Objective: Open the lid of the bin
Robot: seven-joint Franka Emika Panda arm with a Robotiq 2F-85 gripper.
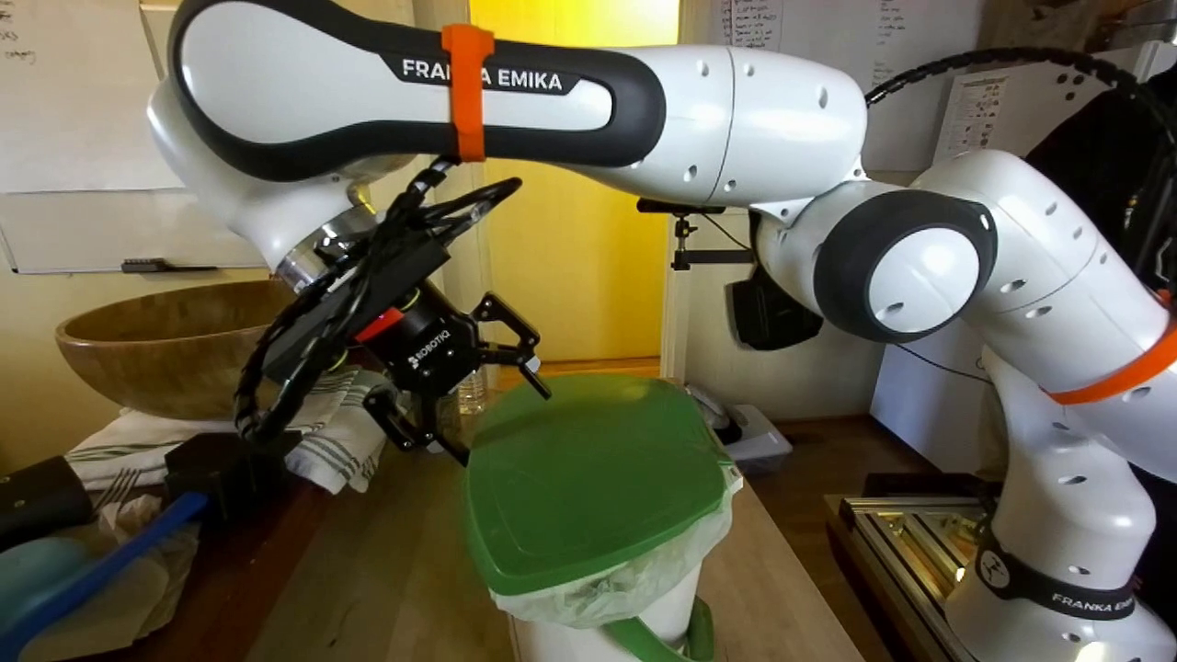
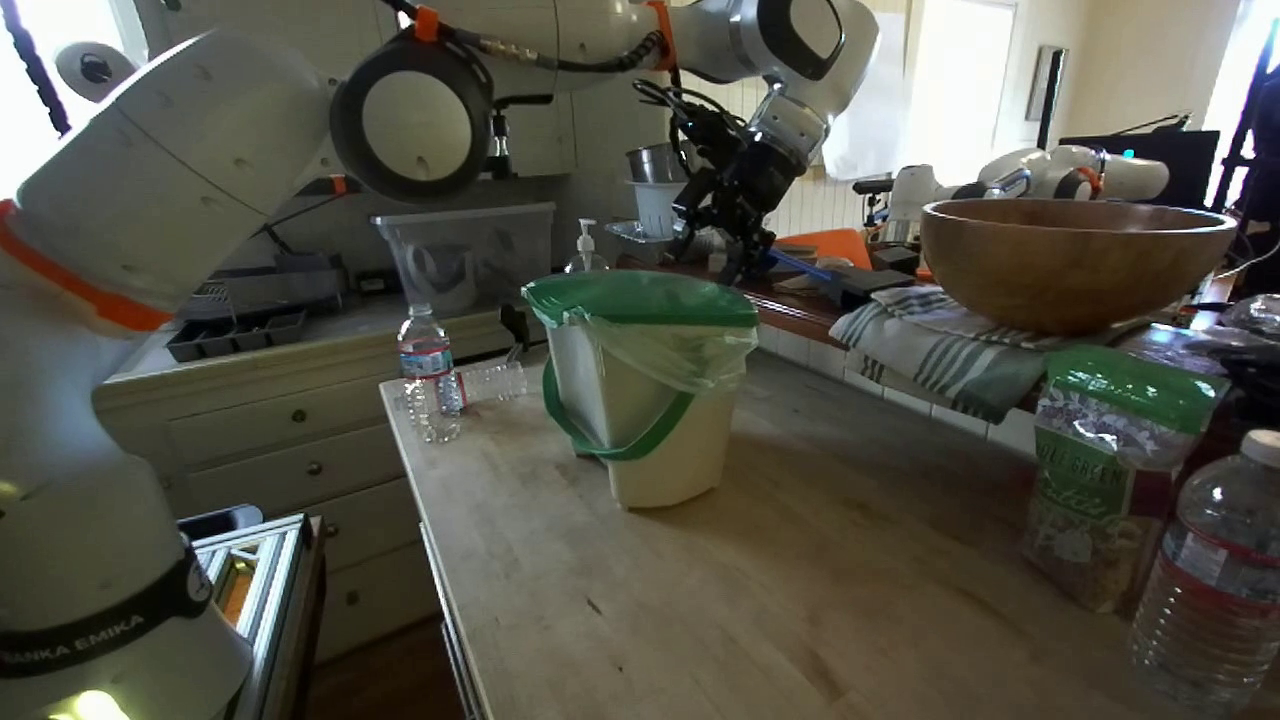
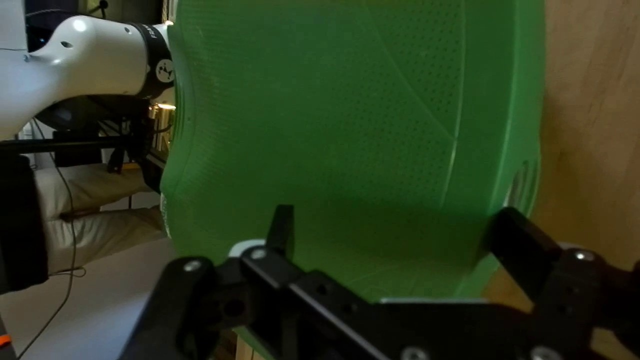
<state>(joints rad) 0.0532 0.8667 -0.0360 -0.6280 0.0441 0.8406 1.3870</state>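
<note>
The green lid [image 1: 598, 469] lies flat on top of the white bin [image 1: 667, 607], with the pale liner hanging out below its rim. The lid [image 2: 640, 295] and the bin [image 2: 665, 470] with its green handle also show in an exterior view. The lid [image 3: 340, 110] fills most of the wrist view; the bin's body is hidden there. My gripper [image 1: 507, 428] is open and tilted down at the lid's far-side edge. In the wrist view my gripper [image 3: 395, 220] has one finger over the lid and one at its edge by a small slot; I cannot tell whether they touch.
The bin stands on a wooden table [image 2: 800, 600]. A wooden bowl [image 2: 1080, 265] rests on a striped towel [image 2: 940, 350]. A standing bottle [image 2: 430, 380] and a lying bottle [image 2: 492, 384] are near the bin. A snack bag [image 2: 1110, 490] and large bottle [image 2: 1210, 580] stand at the table's side.
</note>
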